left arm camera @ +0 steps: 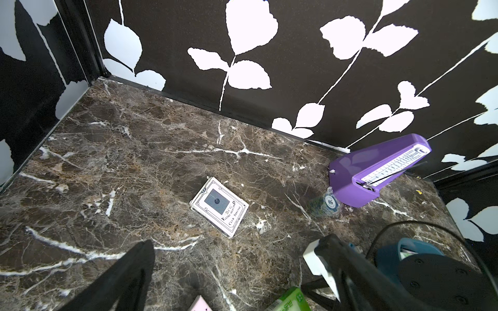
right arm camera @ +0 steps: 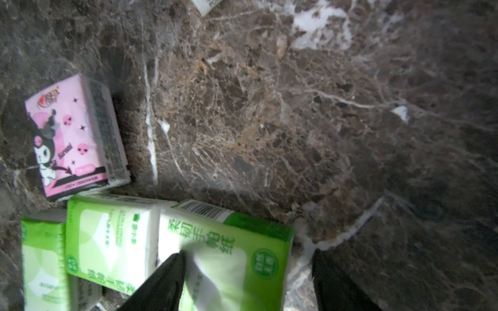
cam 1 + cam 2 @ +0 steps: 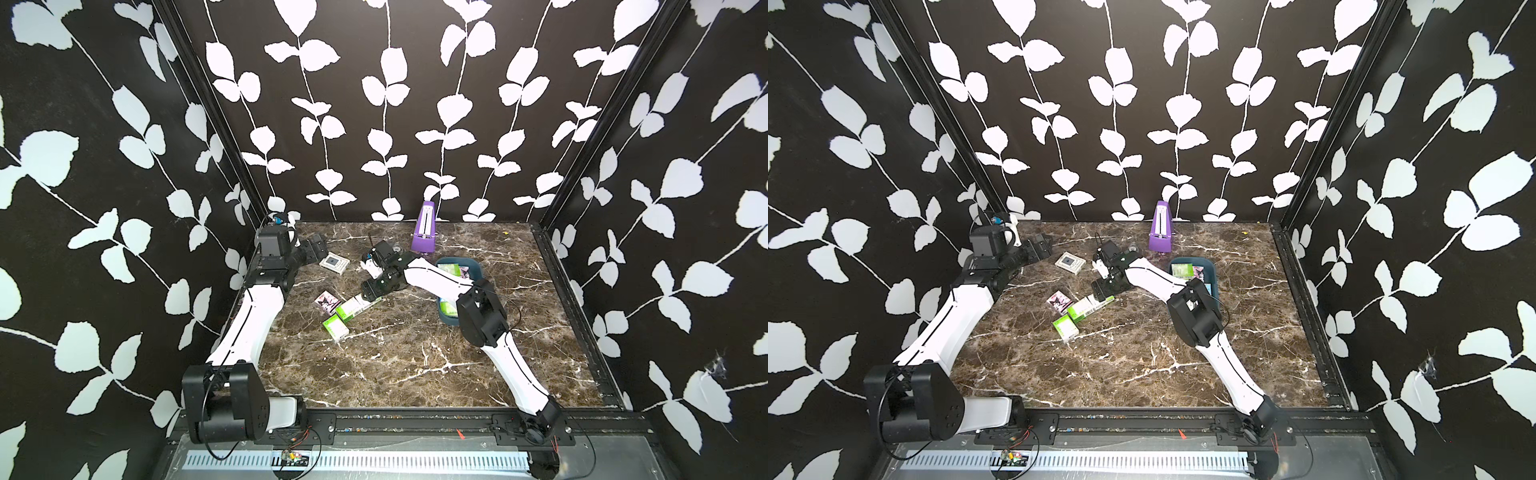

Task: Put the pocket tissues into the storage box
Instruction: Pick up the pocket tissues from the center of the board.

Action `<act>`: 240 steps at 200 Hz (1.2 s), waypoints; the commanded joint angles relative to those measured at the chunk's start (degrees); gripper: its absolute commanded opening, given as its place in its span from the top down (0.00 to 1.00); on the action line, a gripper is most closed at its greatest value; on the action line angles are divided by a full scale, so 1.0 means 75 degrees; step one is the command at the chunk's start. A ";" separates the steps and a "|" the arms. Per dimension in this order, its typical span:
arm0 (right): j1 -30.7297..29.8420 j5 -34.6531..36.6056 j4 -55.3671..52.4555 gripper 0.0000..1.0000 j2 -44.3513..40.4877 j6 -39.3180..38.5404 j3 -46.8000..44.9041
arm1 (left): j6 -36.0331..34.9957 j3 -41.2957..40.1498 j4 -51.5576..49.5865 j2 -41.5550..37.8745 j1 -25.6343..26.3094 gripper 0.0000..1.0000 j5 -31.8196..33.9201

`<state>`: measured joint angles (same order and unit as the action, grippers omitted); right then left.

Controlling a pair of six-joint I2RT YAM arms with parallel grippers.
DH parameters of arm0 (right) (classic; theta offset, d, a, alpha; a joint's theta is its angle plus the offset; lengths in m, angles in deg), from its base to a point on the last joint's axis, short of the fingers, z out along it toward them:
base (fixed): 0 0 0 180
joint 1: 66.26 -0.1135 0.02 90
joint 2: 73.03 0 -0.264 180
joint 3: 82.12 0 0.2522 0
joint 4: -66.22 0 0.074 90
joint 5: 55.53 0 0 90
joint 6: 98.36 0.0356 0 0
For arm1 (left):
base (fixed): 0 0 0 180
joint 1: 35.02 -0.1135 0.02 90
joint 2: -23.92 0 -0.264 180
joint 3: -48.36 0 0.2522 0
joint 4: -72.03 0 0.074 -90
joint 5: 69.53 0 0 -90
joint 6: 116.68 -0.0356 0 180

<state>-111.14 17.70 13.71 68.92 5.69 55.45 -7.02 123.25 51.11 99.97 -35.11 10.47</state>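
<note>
Right gripper [image 2: 248, 254]: jaws wide apart over one green tissue packet [image 2: 231, 242], nothing clamped. This packet, two more green packets [image 3: 348, 309] and a pink packet [image 3: 325, 300] lie left of the storage box [image 3: 473, 266]. Left gripper [image 3: 318, 245]: fully open.

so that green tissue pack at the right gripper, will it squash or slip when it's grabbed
Probably soft: the green tissue pack looks like film-wrapped paper, so it should dent between the right gripper fingers rather than resist. It is likely light, and its smooth wrap may slip a little. It lies against a neighbouring green pack, which could get nudged.
</note>
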 commanded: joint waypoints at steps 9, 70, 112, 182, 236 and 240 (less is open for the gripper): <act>-0.0115 -0.0119 -0.0335 0.33 0.0213 0.0046 0.0378 | -0.0160 -0.0044 0.0023 -0.0292 -0.0025 0.01 0.0056; -0.0188 0.0077 -0.0577 0.84 0.0072 -0.0044 -0.0072 | -0.0256 -0.0075 -0.0028 -0.0332 -0.0028 0.01 0.0160; -0.0159 0.0506 -0.0403 1.00 -0.0212 0.0047 -0.0544 | -0.0292 -0.0048 -0.0053 -0.0351 -0.0031 0.01 0.0195; 0.0352 -0.0047 0.1694 1.00 -0.2083 0.0585 -0.2231 | -0.0270 -0.0010 -0.0057 -0.0355 -0.0022 0.01 0.0186; 0.1507 0.0009 0.2335 1.00 -0.4044 0.0876 -0.3922 | -0.0105 0.0021 0.0099 -0.0260 -0.0023 0.01 0.0029; 0.1616 0.0095 0.2276 1.00 -0.4190 0.0837 -0.4033 | -0.0102 0.0018 0.0104 -0.0250 -0.0022 0.01 0.0018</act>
<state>-102.88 17.13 27.96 43.63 11.11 30.41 -8.24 123.14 50.91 99.53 -35.11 11.32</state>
